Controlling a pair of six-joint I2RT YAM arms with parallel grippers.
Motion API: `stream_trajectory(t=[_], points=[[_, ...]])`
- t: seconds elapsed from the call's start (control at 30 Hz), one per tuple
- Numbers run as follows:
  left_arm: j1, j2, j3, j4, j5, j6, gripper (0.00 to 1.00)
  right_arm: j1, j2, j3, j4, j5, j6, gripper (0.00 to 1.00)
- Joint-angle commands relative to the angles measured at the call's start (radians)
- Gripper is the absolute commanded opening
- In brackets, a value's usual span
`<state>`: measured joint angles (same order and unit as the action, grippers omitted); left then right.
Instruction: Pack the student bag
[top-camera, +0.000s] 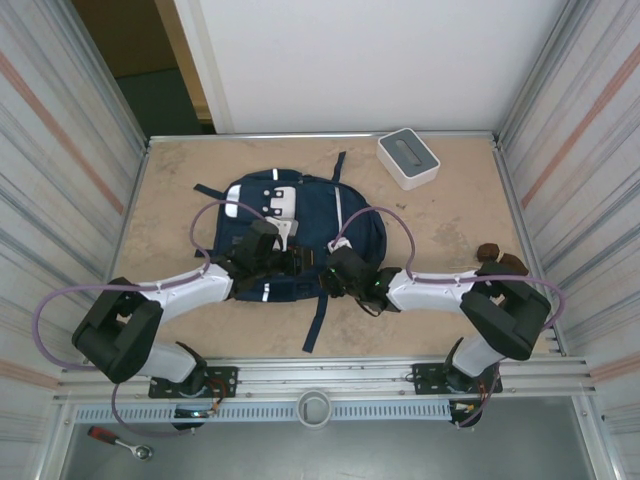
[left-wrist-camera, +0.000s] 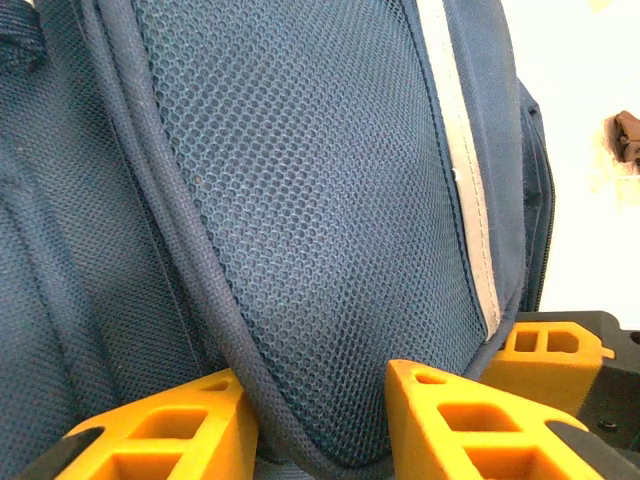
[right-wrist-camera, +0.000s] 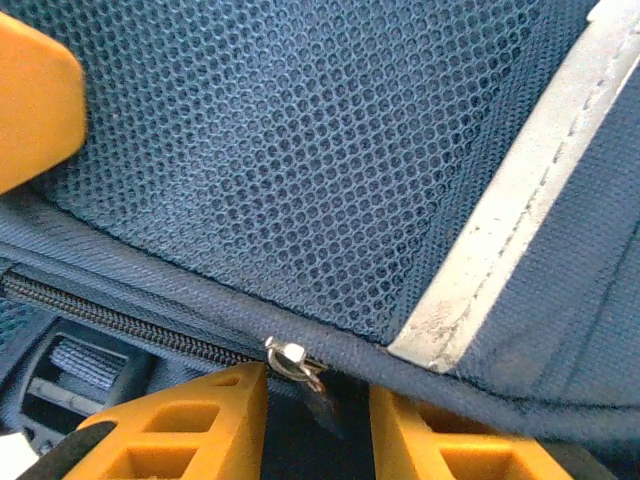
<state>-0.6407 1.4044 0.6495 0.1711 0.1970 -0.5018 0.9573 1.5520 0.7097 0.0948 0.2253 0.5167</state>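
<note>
The backpack lies flat at the middle of the table, its top with the white patches toward 12 o'clock. One dark strap trails off its lower edge toward 6 o'clock.

Both arms reach in over its lower half. The left gripper is on the bag at about 7 o'clock of the bag's centre, and the right gripper is just beside it at about 5 o'clock.

In the left wrist view the left gripper has its orange fingers standing apart. The piped edge of a blue mesh panel runs down into the gap between them, with a pale stripe at 2 o'clock. I cannot tell whether they pinch the fabric or only rest on it.

In the right wrist view the right gripper has its fingers a little apart on either side of a metal zip pull. The pull hangs from the seam below the mesh, and the zip runs off toward 9 o'clock. One finger's corner is next to the slider, but I cannot tell whether the pull is gripped.

Farther out, a white box stands at 1 o'clock of the bag, well apart from it. A small brown object sits at 3 o'clock near the table's edge. A red-handled tool lies at 7 o'clock, beyond the arm bases.
</note>
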Motion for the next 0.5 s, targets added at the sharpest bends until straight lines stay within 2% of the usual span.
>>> stream_trajectory(t=[0.0, 0.27, 0.47], points=[[0.009, 0.012, -0.018, -0.004, -0.035, 0.013, 0.36, 0.010, 0.031, 0.019, 0.035, 0.049, 0.021, 0.28], [0.037, 0.050, -0.012, 0.010, -0.015, 0.017, 0.26, 0.011, 0.018, -0.018, 0.101, 0.077, 0.018, 0.14], [0.069, 0.056, -0.020, 0.014, -0.006, 0.022, 0.23, 0.009, -0.017, -0.036, 0.098, 0.077, -0.009, 0.03]])
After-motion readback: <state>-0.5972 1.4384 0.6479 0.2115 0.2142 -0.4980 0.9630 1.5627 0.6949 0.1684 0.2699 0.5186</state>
